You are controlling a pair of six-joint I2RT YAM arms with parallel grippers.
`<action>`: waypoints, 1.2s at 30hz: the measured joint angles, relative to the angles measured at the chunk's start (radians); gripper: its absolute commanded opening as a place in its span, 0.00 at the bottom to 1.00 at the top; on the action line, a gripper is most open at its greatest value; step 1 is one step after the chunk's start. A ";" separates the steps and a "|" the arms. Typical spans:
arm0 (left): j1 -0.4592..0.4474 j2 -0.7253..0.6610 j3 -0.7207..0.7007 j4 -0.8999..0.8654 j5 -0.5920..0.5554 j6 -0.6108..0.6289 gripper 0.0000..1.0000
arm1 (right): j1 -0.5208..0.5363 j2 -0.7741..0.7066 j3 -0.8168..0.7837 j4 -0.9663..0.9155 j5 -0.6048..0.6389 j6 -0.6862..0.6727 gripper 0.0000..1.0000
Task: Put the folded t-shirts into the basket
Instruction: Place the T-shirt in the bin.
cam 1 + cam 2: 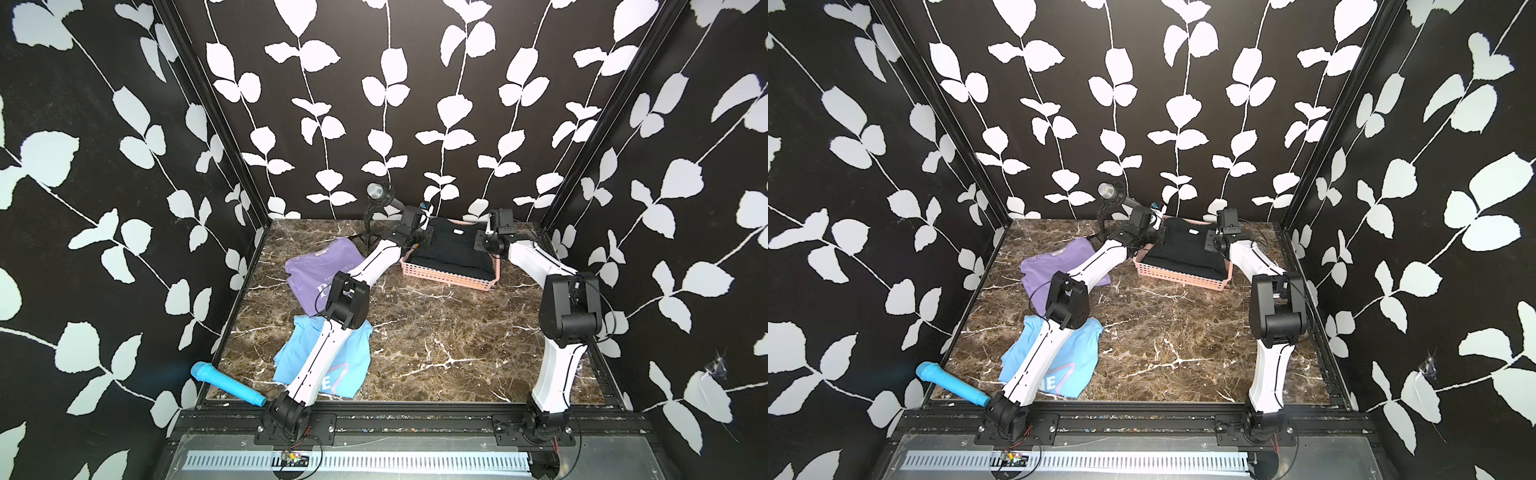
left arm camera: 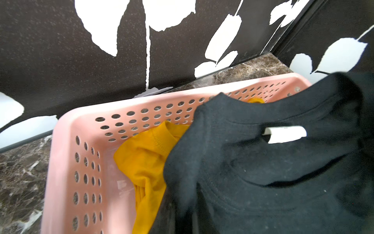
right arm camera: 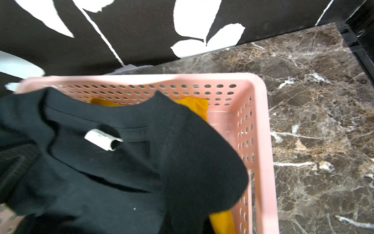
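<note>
The black t-shirt (image 1: 451, 245) hangs over the pale pink basket (image 1: 449, 277) at the back of the table, its far end lifted and stretched between my two grippers. My left gripper (image 1: 426, 237) is shut on its left edge and my right gripper (image 1: 482, 242) on its right edge. In both wrist views the black cloth (image 2: 263, 172) (image 3: 101, 172) covers the jaws. A yellow t-shirt (image 2: 145, 166) lies in the basket (image 2: 66, 162) beneath it. The purple t-shirt (image 1: 320, 270) and the light blue t-shirt (image 1: 353, 365) lie on the table's left side, partly under my left arm.
A microphone on a small stand (image 1: 380, 195) stands just left of the basket by the back wall. A blue toy microphone (image 1: 226, 382) lies at the front left corner. Patterned walls close in the back and both sides.
</note>
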 measured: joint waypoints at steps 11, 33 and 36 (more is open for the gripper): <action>-0.006 0.047 0.050 0.011 -0.089 0.013 0.43 | 0.005 0.100 0.072 -0.014 0.074 -0.019 0.19; -0.044 -0.241 -0.195 -0.128 -0.074 0.094 0.66 | 0.004 0.044 0.156 -0.134 0.123 -0.095 0.52; -0.069 -0.262 -0.206 -0.172 -0.047 0.116 0.65 | 0.005 -0.015 0.100 -0.166 0.064 -0.108 0.48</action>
